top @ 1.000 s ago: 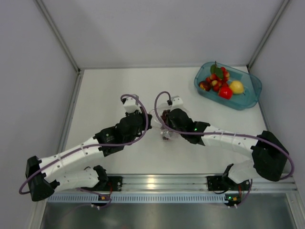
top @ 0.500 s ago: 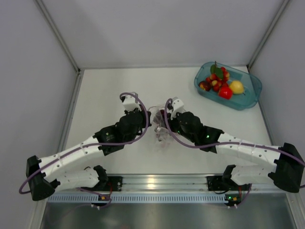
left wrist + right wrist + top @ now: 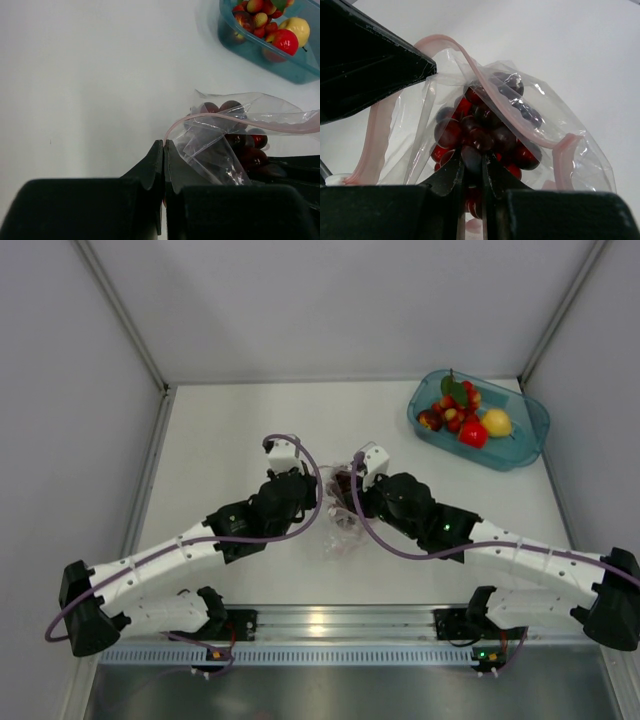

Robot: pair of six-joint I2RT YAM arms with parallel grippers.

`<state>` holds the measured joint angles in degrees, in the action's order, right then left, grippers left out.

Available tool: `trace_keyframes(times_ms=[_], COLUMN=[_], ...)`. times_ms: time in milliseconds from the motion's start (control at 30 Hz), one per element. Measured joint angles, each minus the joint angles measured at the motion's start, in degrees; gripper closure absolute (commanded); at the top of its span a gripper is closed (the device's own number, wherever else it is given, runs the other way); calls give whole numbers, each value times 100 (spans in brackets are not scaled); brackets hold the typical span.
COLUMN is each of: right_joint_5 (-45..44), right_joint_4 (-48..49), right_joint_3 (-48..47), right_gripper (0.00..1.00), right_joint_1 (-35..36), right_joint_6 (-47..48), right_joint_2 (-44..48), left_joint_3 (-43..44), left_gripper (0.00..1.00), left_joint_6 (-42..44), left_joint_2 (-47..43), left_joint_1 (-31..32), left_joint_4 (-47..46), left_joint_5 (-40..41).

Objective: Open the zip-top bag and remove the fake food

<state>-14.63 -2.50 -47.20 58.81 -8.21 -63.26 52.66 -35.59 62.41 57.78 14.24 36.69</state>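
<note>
The zip-top bag (image 3: pixel 340 532) hangs between my two grippers above the middle of the table. The left gripper (image 3: pixel 164 143) is shut on the bag's rim at its pink zip strip (image 3: pixel 210 116). The bag's mouth (image 3: pixel 555 125) is parted, with the strip (image 3: pixel 470 55) looping over it. Inside the bag, the right gripper (image 3: pixel 472 162) is shut on a grape of the dark grape bunch (image 3: pixel 485 130). The bunch (image 3: pixel 245 145) shows through the clear plastic. Other fake food, a red apple (image 3: pixel 473 433), a lemon (image 3: pixel 496 422) and berries, lies in the tub.
The teal tub (image 3: pixel 530 410) stands at the far right corner of the table, and shows at top right in the left wrist view (image 3: pixel 260 55). Grey walls close the table on three sides. An aluminium rail runs along the near edge (image 3: pixel 320 620).
The right gripper has risen and the left has hardly moved, with the bag between them. The right arm's elbow has swung out to the right and lower.
</note>
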Motion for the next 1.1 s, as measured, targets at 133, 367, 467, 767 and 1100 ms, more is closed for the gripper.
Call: trace_keyframes(times_ms=[133,367,467,767,1100], right_joint_5=[-125,92,179,26,-505], right_joint_4=[-210,-393,-393,-354,-339], right_joint_3=[-120,-105,0,232,229], right_gripper=[100,100,100,100,100], right_joint_1=[2,92,269,367,374], right_joint_6=[68,275,363,466,348], right_joint_2=[0,28,168,730,739], left_joint_3=[-2,-2,-2,-2,-52], left_gripper=[100,100,100,100,100], left_joint_6=[122,68,-17,-205,297], left_joint_2=[0,0,0,0,212], left_joint_1=[0,-2,4,83,-13], left_joint_4=[-4,11,50,-39,-212], left_joint_5=[11,271,369,181,-470])
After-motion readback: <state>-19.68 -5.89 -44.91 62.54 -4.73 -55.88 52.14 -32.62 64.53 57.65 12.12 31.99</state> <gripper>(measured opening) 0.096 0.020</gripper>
